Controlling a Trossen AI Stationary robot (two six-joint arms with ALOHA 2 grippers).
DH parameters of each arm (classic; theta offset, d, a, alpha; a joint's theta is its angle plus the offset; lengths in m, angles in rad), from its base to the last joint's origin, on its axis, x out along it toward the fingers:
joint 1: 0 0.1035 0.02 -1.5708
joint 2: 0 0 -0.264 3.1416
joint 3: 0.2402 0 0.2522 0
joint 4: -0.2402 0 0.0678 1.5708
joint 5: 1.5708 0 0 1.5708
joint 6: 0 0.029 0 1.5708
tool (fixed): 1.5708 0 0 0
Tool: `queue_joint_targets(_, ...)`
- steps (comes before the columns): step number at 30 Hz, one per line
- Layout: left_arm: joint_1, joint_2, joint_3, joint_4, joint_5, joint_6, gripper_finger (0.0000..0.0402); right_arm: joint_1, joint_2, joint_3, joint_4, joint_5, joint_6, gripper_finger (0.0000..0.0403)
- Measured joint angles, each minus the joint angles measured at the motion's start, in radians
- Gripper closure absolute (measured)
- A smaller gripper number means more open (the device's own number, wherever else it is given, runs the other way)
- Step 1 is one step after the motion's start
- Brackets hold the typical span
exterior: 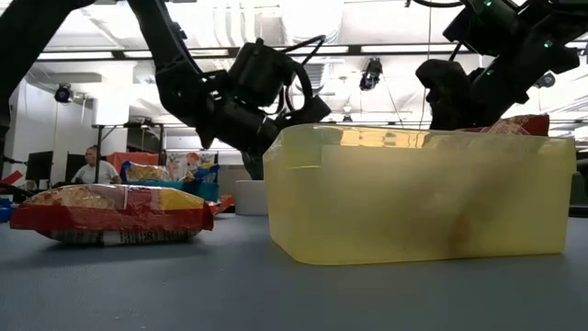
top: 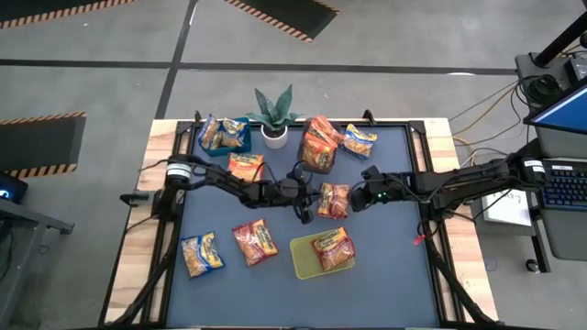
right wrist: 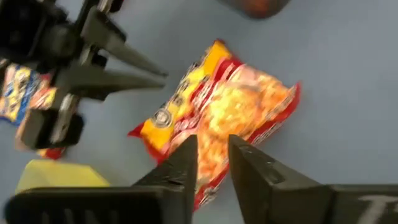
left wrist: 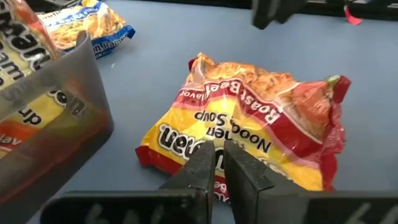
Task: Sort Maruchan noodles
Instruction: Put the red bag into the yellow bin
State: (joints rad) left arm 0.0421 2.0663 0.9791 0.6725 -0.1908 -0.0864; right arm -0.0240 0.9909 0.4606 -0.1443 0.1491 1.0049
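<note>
Both my arms reach into the middle of the blue mat [top: 385,275], and between them lies a red-and-yellow noodle packet [top: 333,200], flat on the mat just off centre toward three o'clock. My left claw [left wrist: 217,163] hangs over one short end of it, fingers [left wrist: 200,168] pressed almost together with only a sliver of gap, gripping nothing I can see. My right claw [right wrist: 212,155] hovers above the same packet [right wrist: 221,115] from the three o'clock side, fingers a little apart, nothing between them.

The rest of the noodles are spread around: another red packet [top: 254,242] at seven o'clock, a yellow-and-blue packet [top: 201,254] farther out at eight, an orange packet [top: 246,167] at ten. The yellow-green bin [top: 303,258] at six o'clock holds a red one, the blue bin [top: 240,122] at eleven holds yellow-and-blue ones, and the dark clear bin [left wrist: 74,118] at twelve holds orange ones. A potted plant [top: 273,114] stands at the twelve o'clock edge.
</note>
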Motion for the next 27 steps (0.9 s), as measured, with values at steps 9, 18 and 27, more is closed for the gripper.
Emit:
queue_joint_targets(9, 0.013, 0.023, 0.019, 0.014, 0.000, 0.000, 0.0401, -0.006, 0.000, -0.001, -0.012, -0.037, 0.023, 0.0197)
queue_joint_targets(18, 0.013, 0.077, 0.056, 0.019, 0.000, -0.016, 0.0401, -0.046, 0.025, -0.013, -0.042, 0.000, 0.051, 0.0098)
queue_joint_targets(27, 0.019, 0.091, 0.057, 0.003, 0.000, -0.053, 0.0401, -0.049, 0.122, -0.023, 0.048, 0.020, 0.084, 0.0070)
